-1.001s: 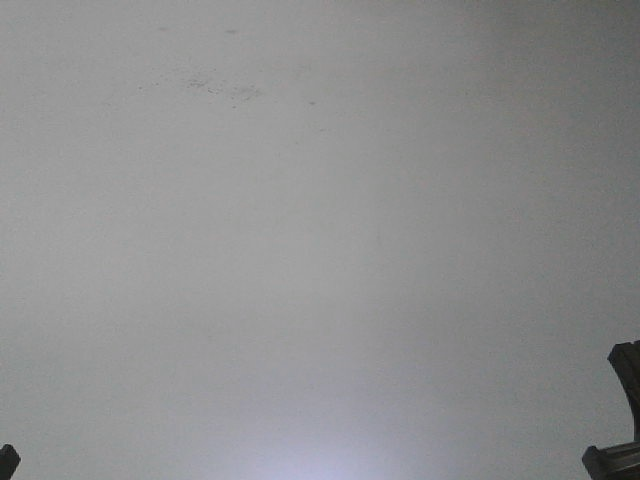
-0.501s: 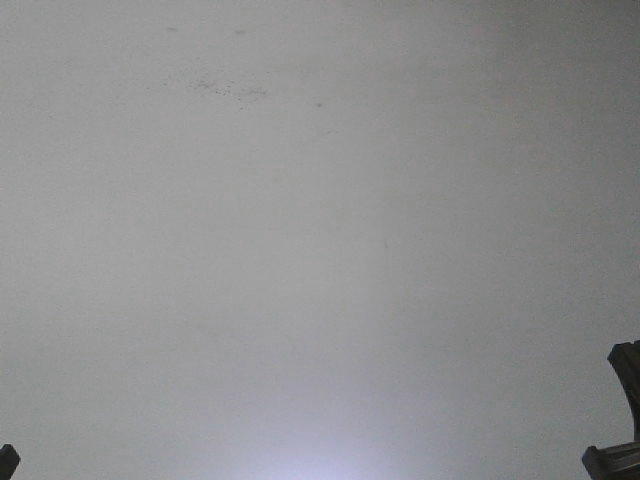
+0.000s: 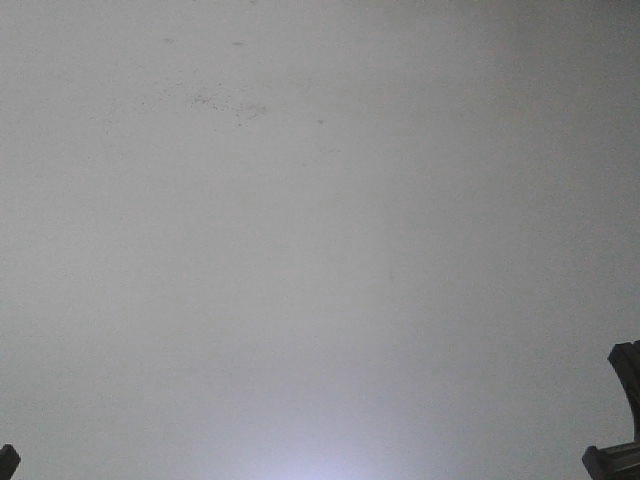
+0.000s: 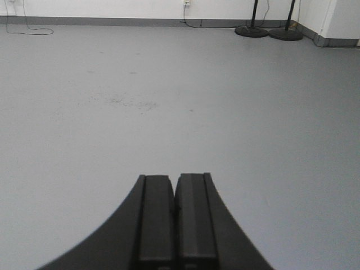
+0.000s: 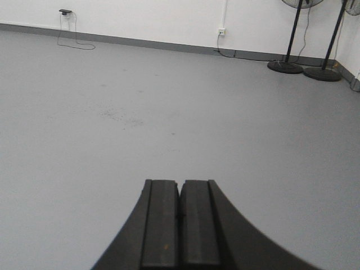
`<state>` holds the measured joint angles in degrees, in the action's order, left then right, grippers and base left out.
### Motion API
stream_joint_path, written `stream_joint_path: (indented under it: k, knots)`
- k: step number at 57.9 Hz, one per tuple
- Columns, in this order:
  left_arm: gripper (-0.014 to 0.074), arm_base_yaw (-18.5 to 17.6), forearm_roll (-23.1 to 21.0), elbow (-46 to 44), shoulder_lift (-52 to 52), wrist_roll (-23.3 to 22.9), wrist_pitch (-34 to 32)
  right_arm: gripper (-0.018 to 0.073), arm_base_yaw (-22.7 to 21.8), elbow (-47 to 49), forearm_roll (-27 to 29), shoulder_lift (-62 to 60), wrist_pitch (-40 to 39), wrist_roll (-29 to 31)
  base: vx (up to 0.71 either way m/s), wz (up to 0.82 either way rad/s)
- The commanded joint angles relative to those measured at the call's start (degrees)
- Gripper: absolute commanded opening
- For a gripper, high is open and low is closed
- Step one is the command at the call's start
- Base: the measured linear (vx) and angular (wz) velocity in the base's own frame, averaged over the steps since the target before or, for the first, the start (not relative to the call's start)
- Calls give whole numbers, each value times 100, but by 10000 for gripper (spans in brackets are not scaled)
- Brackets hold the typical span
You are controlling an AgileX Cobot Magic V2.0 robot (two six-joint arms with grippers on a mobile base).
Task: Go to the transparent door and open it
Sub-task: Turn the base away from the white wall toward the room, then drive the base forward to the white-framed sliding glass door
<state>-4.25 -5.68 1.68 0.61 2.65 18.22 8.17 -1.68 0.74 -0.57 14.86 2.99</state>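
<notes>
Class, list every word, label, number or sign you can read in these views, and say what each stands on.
None: no text is readable in any view.
The plain grey floor bears only dark specks.
The white wall socket is too small to show any marking.
The black left pincer and black right pincer show no lettering.

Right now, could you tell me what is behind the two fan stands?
A white wall with a grey baseboard runs behind the fan stands; a socket sits left of them. Their poles cover thin strips of both, and the fan heads are cropped.
</notes>
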Motion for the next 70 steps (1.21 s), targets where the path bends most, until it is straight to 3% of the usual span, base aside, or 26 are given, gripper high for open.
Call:
stream_joint_path:
  k: [1,70]
  knots:
    - [20,-36,-62,64,83,-40,-431,-5,-28,-27,-10,-92,-461,43,39,8]
    - [20,-36,-62,67,83,-40,-429,-5,-28,-27,-10,-92,-455,43,48,40]
